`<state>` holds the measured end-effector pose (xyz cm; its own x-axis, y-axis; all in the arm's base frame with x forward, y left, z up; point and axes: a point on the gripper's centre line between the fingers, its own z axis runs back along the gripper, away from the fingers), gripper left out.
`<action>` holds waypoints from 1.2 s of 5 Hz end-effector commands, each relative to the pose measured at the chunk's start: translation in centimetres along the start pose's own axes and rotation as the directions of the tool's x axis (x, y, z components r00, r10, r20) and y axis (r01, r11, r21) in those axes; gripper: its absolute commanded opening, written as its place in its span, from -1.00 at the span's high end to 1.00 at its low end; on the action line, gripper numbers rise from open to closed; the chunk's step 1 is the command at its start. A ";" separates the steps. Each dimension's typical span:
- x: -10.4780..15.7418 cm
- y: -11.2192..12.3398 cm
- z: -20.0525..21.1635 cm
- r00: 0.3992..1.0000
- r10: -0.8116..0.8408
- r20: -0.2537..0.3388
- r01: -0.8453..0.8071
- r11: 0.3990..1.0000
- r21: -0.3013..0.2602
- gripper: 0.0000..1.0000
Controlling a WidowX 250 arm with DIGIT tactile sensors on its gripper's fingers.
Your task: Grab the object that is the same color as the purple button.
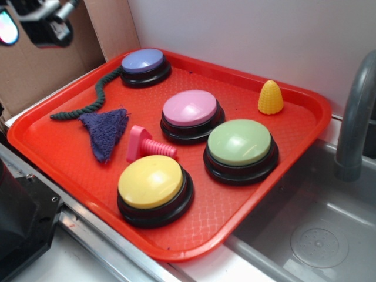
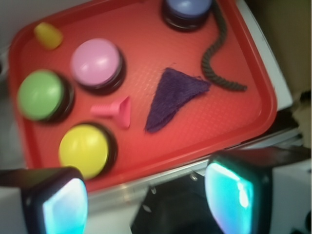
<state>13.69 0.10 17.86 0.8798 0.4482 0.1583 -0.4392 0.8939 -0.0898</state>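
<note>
A red plastic tray (image 1: 305, 111) with a textured floor is sitting beside a grey metal sink (image 1: 329, 235), which is lying to its right with a grey faucet (image 1: 355, 117) rising over it. The small dark purple fuzzy triangular cloth (image 1: 106, 132) is lying flat and limp on the left part of the tray, its point aiming toward the near edge. Just right of it a pink plastic toy screw (image 1: 147, 145) is lying on its side, close to the cloth without clearly touching it. Beyond the cloth a dark green twisted rope (image 1: 94, 100) is snaking from the left toward the far corner, where the round push-button with a pale purple dome on a black base (image 1: 144, 66) is standing. A pink-domed button (image 1: 191, 113) is sitting mid-tray, a green-domed button (image 1: 241, 150) to its right, and a yellow-domed button (image 1: 154, 189) at the near edge. A small yellow ridged cone-shaped toy (image 1: 270, 98) is standing toward the far right.

The black robot gripper (image 2: 146, 200) is hanging high above the near-left side of the tray, well apart from the cloth. In the wrist view its two fingers (image 2: 229, 192) are standing widely spread, with nothing between them.
</note>
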 end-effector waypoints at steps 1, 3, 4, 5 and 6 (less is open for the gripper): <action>3.9 2.0 -7.8 0.927 0.374 0.022 -0.374 0.927 -0.033 -1.00; 5.4 1.9 -13.9 0.920 0.391 0.041 -0.392 0.919 0.031 -1.00; 4.8 1.8 -15.9 0.924 0.380 0.041 -0.382 0.923 0.048 -1.00; 4.1 2.0 -17.1 0.931 0.360 0.064 -0.363 0.930 0.050 -1.00; 4.0 2.6 -17.1 0.928 0.366 0.067 -0.369 0.929 0.040 -1.00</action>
<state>19.09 3.60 1.27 0.6529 0.7382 0.1697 -0.7352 0.6716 -0.0925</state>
